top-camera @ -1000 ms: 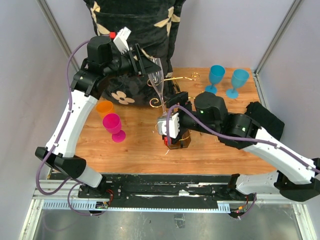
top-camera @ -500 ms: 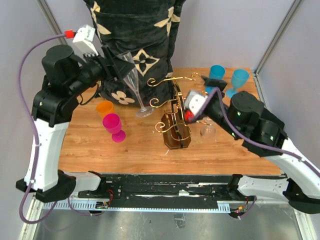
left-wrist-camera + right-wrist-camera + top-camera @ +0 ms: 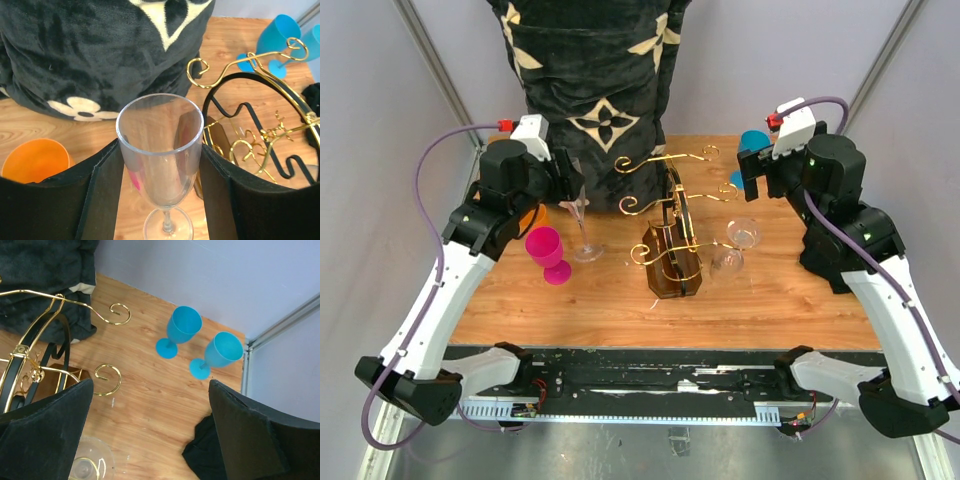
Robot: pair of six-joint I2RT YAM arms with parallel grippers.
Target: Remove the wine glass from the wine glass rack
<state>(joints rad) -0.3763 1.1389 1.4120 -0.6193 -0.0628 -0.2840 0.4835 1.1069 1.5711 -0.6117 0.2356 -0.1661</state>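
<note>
The wine glass (image 3: 160, 150), a clear flute, is off the wine glass rack (image 3: 672, 245) and stands upright just to the rack's left, apart from its gold wire arms. The left gripper (image 3: 568, 190) has it by the bowl, one black finger (image 3: 107, 190) pressed to each side, jaws partly closed around it. Whether its foot touches the table (image 3: 600, 300) I cannot tell.

Just to the rack's right is a second clear glass (image 3: 743, 235), close by a gold scroll end; whether it hangs or lies there is unclear. Above and right of it the right gripper (image 3: 150, 395) is spread wide with nothing between its fingers.

Farther left of the rack are a pink cup (image 3: 548, 250) and an orange cup (image 3: 35, 159). Behind the rack leans a black patterned cushion (image 3: 600, 100), and to its far right stand two blue goblets (image 3: 184, 325).
</note>
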